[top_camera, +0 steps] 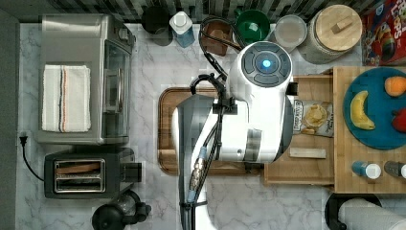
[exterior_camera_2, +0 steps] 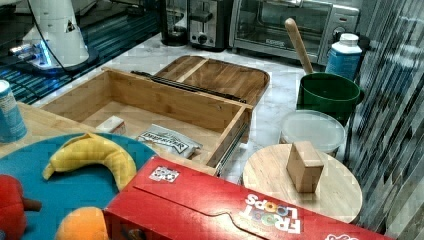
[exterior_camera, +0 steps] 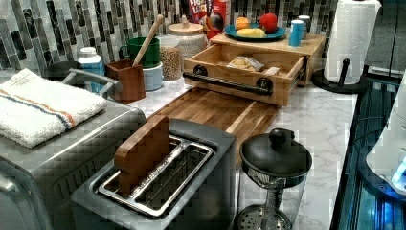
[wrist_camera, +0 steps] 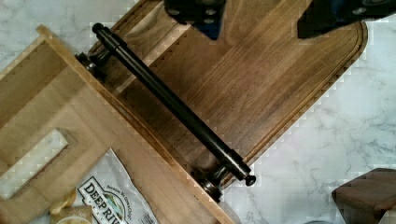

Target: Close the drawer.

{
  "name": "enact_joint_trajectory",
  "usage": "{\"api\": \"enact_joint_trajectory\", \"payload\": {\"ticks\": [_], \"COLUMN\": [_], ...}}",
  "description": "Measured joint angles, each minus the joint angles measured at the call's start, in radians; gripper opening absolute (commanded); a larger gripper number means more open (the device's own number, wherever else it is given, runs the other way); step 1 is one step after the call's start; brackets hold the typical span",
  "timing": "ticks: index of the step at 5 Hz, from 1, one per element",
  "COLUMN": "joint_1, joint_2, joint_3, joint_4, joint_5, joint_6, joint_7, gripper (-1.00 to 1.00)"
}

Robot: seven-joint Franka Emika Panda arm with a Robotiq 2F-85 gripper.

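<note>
Gripper: the gripper (wrist_camera: 257,18) looks down from above the brown tray; its two dark fingers (wrist_camera: 196,11) stand spread apart with bare wood between them, clasping nothing

Drawer: the drawer (exterior_camera: 242,72) stands pulled out from under the butcher-block top (exterior_camera: 306,45); its front overhangs the near end of the tray, just beside and below the gripper in the wrist view

Handle: the black bar handle (wrist_camera: 173,105) runs along the drawer front on two round posts; it lies near the fingers but apart from them, untouched

Drawer contents: a chip bag (wrist_camera: 109,198) and a small pale block (wrist_camera: 32,163) lie on the pale floor, on the far side of the handle from the gripper

Tray: the brown tray (wrist_camera: 261,84) with rounded corners lies flat on the marble counter (wrist_camera: 336,140), directly under the gripper

Arm: the white arm (top_camera: 253,110) reaches over the tray in the top view, covering much of it and the drawer's front edge

Top: a blue plate (top_camera: 373,115) with a banana (top_camera: 359,111) sits on the butcher-block top, beyond the drawer from the gripper

Elsewhere: a toaster (exterior_camera: 158,187) and toaster oven (top_camera: 84,79) stand well apart from the gripper, past the tray's far end
</note>
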State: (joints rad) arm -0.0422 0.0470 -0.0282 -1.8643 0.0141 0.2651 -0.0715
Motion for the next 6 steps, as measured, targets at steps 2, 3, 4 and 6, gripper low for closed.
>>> {"api": "enact_joint_trajectory", "payload": {"ticks": [2,3,4,6], "joint_1": [-0.005,-0.012,-0.012,0.01], "joint_2": [0.0,0.006,0.005,0.001], "joint_3": [-0.003,0.005,0.007,0.023], "joint_4": [-0.015,-0.015,-0.037,-0.108], "joint_5": [0.001,0.018,0.017,0.029], "joint_6": [0.001,0.001,0.037,0.117], "joint_7": [-0.001,-0.004,-0.076,-0.434], "gripper": [1.0,1.0,1.0,1.0]}}
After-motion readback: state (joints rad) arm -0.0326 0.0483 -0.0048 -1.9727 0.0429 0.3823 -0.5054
